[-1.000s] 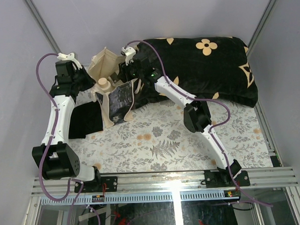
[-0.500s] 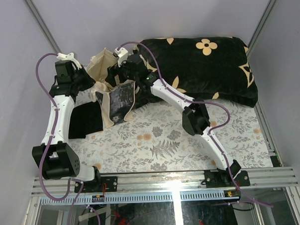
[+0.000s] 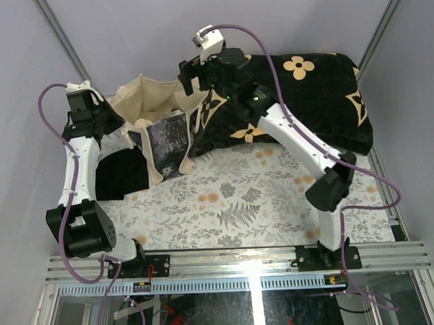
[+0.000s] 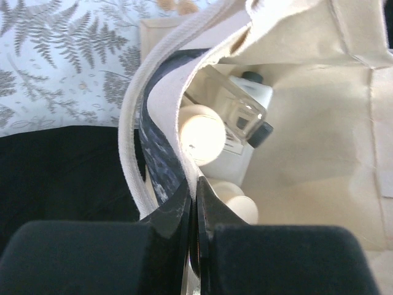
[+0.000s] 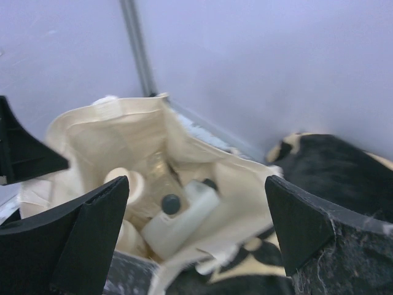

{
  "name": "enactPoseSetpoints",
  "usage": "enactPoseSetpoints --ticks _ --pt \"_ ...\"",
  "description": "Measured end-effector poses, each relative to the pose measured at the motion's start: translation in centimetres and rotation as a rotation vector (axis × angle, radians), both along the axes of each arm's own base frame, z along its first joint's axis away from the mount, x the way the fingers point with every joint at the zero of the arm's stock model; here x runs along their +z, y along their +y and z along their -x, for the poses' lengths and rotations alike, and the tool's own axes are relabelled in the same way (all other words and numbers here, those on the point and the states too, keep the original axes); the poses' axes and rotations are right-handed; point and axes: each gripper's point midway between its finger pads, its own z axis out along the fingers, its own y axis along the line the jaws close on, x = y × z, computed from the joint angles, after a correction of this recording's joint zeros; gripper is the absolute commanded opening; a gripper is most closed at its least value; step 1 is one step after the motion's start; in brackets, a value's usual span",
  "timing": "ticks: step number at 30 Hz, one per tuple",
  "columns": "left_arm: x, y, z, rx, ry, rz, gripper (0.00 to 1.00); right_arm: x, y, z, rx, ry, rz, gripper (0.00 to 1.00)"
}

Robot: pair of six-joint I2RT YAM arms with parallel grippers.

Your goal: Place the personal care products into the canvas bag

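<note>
Canvas bag (image 3: 145,93): it stands at the far left of the table with its mouth open. The dark printed panel (image 3: 169,139) faces the near side. Its right side touches the black cushion with tan flowers (image 3: 315,93), and a flat black cloth (image 3: 120,174) lies just beside it on the left, on the fern-print table cover (image 3: 240,205).

Left gripper (image 4: 193,200): the jaws are pressed together on the bag's near-left rim. The cream fabric is pinched between the fingers and the mouth is spread.

Right gripper (image 5: 196,184): the jaws are spread wide and carry nothing. It hangs over the right side of the bag mouth, clear of the contents.

Contents: all four bottles lie inside the bag, crowded together at the bottom.
- One round beige bottle (image 4: 202,138) shows its wide cap.
- The second beige bottle (image 4: 236,208) sits just nearer the left fingers.
- The squarish bottle (image 4: 236,110) rests against the first beige one.
- The white bottle (image 5: 181,227) lies on its side beside them.

Dark caps show among them. The right wrist view is too blurred to match each cap to its bottle.
</note>
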Motion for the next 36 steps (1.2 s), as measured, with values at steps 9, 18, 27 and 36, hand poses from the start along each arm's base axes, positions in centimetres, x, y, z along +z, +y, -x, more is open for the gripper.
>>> enactPoseSetpoints --ticks 9,18,27,36 --pt "-1.5 4.0 0.4 0.124 0.049 0.008 0.00 -4.7 -5.8 0.5 -0.190 0.111 0.168 0.99" --pt "-3.1 6.9 0.5 0.217 0.091 0.001 0.00 -14.9 -7.3 2.3 -0.199 0.326 0.339 0.99" --pt "-2.8 6.1 0.3 0.186 0.045 0.054 0.00 -14.5 -6.9 0.6 -0.195 0.375 0.224 0.99" --pt "-2.5 5.8 0.3 0.169 0.033 0.063 0.00 -14.7 -4.2 -8.0 -0.175 0.467 -0.048 0.96"
